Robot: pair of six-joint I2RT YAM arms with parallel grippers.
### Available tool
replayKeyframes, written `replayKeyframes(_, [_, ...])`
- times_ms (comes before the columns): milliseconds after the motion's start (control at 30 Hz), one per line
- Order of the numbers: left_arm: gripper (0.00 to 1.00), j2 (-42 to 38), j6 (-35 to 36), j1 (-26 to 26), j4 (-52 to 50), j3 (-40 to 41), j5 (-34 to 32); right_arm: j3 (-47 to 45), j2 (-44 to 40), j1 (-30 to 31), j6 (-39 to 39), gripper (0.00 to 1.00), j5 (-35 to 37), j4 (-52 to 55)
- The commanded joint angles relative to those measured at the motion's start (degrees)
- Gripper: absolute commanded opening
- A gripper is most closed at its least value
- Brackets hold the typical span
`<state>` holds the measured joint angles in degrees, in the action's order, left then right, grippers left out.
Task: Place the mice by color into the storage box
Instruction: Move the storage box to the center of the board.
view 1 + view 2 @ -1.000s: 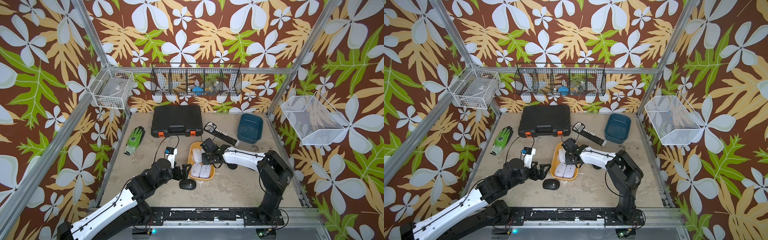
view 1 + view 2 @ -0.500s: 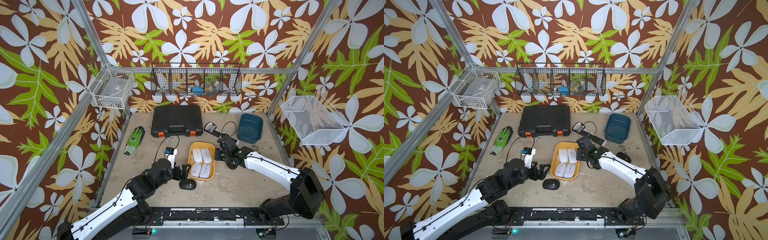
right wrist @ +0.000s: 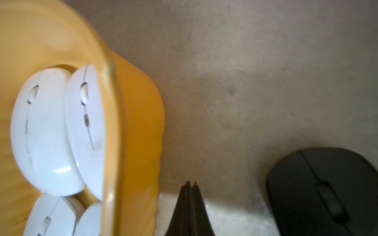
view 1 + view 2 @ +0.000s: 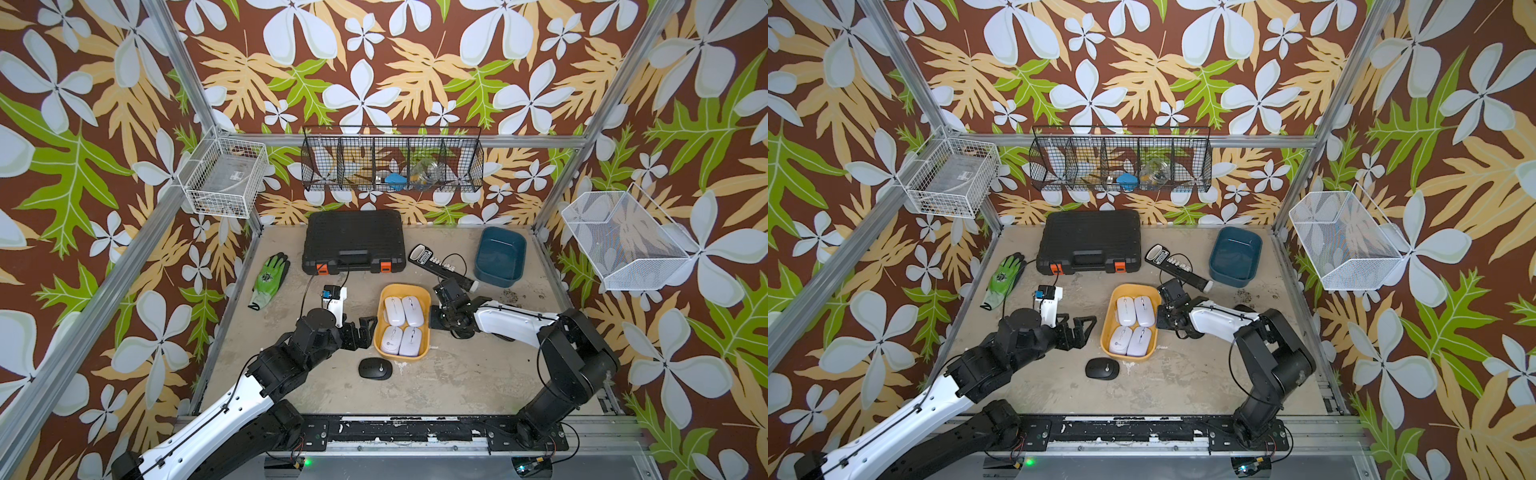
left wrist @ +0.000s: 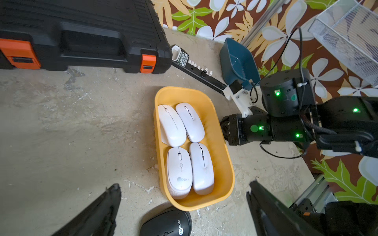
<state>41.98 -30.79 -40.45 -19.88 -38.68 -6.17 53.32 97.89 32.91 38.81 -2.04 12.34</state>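
Several white mice (image 4: 403, 311) (image 5: 180, 126) lie side by side in the yellow storage box (image 4: 401, 287) (image 4: 1133, 286) at mid-table. One black mouse (image 4: 375, 368) (image 4: 1102, 368) (image 5: 166, 224) rests on the table just in front of the box. The right wrist view shows another black mouse (image 3: 327, 190) on the table near that gripper. My left gripper (image 4: 360, 332) (image 5: 184, 186) hangs open and empty to the left of the box. Beside the box's right wall (image 3: 139, 122), my right gripper (image 4: 434, 316) (image 3: 190, 182) is shut on nothing.
A black tool case (image 4: 353, 241) stands at the back, with a green glove (image 4: 270, 276) to its left. A long black-and-white device (image 4: 440, 266) and an empty blue tub (image 4: 500, 257) sit at the back right. Wire baskets hang on the walls.
The right gripper left the spot above the box and moved right to sit close beside the box's right side. The left arm has moved slightly up and back.
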Motion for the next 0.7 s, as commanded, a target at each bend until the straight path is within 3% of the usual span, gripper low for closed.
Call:
replayKeyframes(0, [1.00,-0.4,1.3,2.9,-2.0,-0.5,1.3,3.1,2.9,1.5,-0.1,0.00,-2.1,-2.1])
replayKeyframes(200, [1.00,-1.4,2.2,6.6,-3.9,-0.6,2.1,8.1,8.7,5.7,2.8,0.00,-4.3,-3.9])
replayKeyframes(667, [1.00,-1.5,3.5,7.7,-6.4,-1.8,0.2,25.5,22.5,14.3,9.8,0.00,-10.8,-5.1])
